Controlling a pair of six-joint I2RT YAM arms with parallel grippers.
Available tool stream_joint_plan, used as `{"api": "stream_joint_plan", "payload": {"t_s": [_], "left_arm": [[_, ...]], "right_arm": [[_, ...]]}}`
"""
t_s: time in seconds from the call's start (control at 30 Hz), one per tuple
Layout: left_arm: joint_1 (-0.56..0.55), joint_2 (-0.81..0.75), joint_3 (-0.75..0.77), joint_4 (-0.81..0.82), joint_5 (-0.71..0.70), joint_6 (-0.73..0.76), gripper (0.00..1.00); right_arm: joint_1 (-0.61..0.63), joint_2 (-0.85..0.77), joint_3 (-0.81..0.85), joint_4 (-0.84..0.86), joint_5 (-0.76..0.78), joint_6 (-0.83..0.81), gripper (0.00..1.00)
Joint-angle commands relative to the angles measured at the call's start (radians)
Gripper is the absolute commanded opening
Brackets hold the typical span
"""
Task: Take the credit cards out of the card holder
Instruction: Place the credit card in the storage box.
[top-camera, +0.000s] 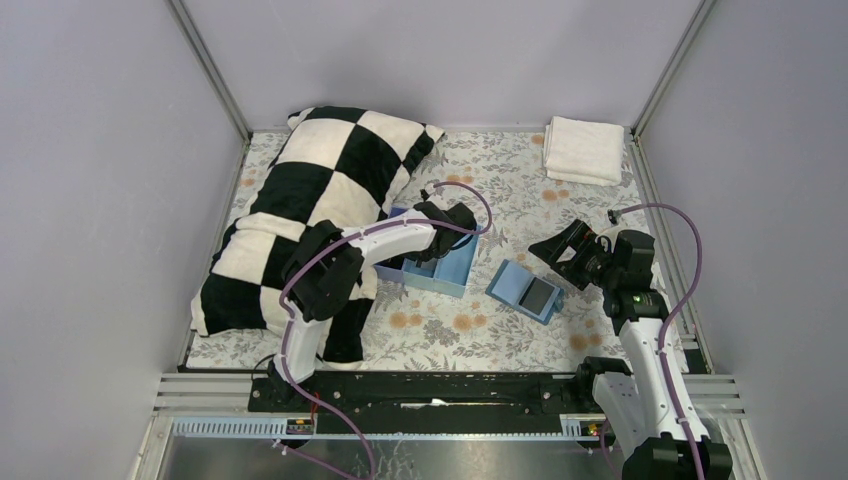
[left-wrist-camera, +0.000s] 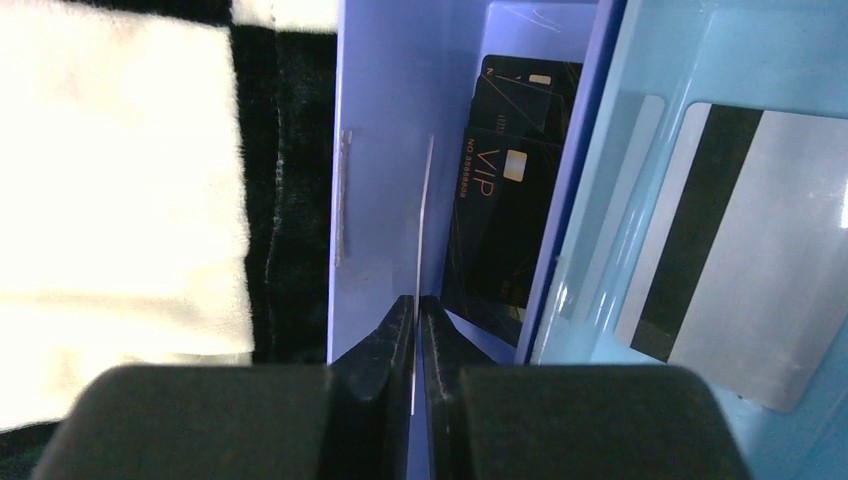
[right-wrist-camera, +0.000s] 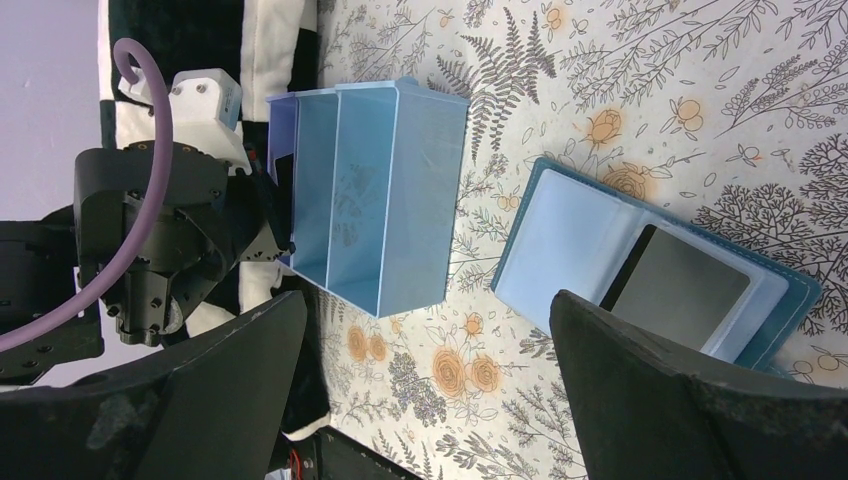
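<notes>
- Blue-and-lavender tray (top-camera: 440, 265), the reference landmark, stands on the floral cloth (top-camera: 450, 335). Its lavender end compartment sits next to the checkered pillow (top-camera: 310, 210).
- Left gripper (top-camera: 455, 222) reaches down into the tray's lavender compartment. In the wrist view its fingers (left-wrist-camera: 385, 340) are pinched almost together on an edge-on card (left-wrist-camera: 425, 220), which shows as a thin pale line rising between them, just beside the lavender outer wall.
- Black cards (left-wrist-camera: 510, 200), at least two overlapping and one lettered "VIP", lean in the same lavender compartment against the divider on the side away from the pillow.
- Striped card (left-wrist-camera: 740, 250), silvery with a black band, lies in the neighbouring light-blue compartment of the tray.
- Card holder (top-camera: 527, 290) lies opened flat on the cloth to the right of the tray and apart from it, pale-blue inside facing up. A dark card (right-wrist-camera: 685, 290) sits in the pocket on the half farther from the tray.
- Right gripper (top-camera: 565, 248) hangs above the cloth on the side of the card holder away from the tray, fingers spread wide with nothing between them.
- Towel (top-camera: 583, 148), white and folded, rests at the far right corner, well apart from the tray.
</notes>
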Motion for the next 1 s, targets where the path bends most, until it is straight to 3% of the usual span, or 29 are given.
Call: {"api": "stream_joint_plan", "payload": {"t_s": [0.0,0.43,0.6,0.87,0.97], "left_arm": [[0.005,0.012,0.015,0.011,0.005,0.014,0.12],[0.002,-0.031,-0.015,0.071,0.163,0.096,0.17],[0.001,-0.079,-0.008,0.077,0.236,0.113,0.31],[-0.054,-0.183,0.168,0.015,0.254,0.089,0.33],[-0.102,-0.197,0.237,0.026,0.332,0.078,0.34]], "right_arm": [[0.004,0.004,-0.003,0.037,-0.018,-0.006,1.0],[0.004,0.019,-0.004,0.07,-0.029,0.009,1.0],[0.004,0.04,-0.008,0.047,-0.002,0.0,1.0],[0.004,0.153,0.041,-0.168,0.195,-0.077,0.99],[0.006,0.187,0.044,-0.225,0.244,-0.105,0.96]]}}
